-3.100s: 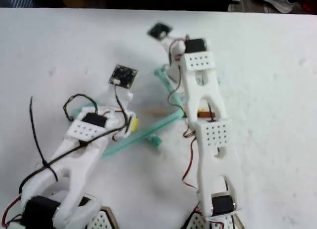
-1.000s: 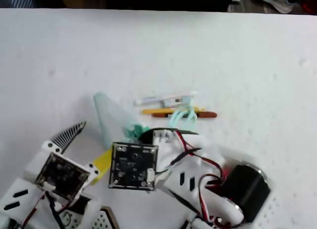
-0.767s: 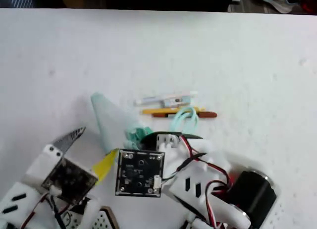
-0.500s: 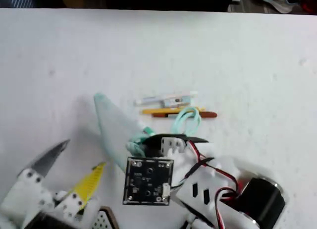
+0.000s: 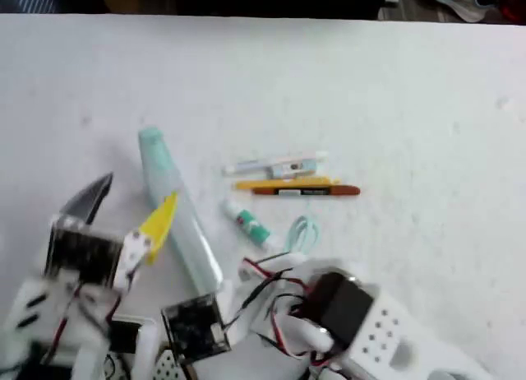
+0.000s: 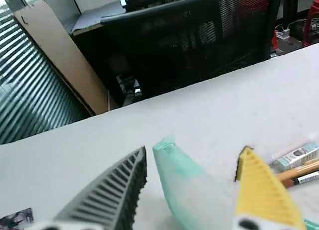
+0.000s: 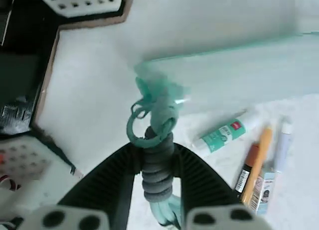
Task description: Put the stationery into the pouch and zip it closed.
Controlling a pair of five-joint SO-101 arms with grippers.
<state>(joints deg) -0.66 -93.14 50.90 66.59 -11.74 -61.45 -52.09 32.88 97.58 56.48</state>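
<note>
Right, with my right gripper (image 7: 157, 153) clamped on the zip cord (image 7: 149, 123) and my left gripper (image 5: 123, 209) gaping wide over the pouch (image 5: 196, 252), I'd pin the pouch's far end firmly before pulling, since the pens (image 5: 283, 183) and glue stick (image 5: 249, 224) lie outside, just beside it.

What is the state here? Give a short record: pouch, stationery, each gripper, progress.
pouch: teal, lying on the table
stationery: glue stick and pens lie on the table beside the pouch, outside it
left gripper: open, fingers astride the pouch's far end; contact unclear
right gripper: shut on the grey pull at the pouch's near end
zip: cannot tell whether open or shut
progress: visible stationery not yet in the pouch
</note>
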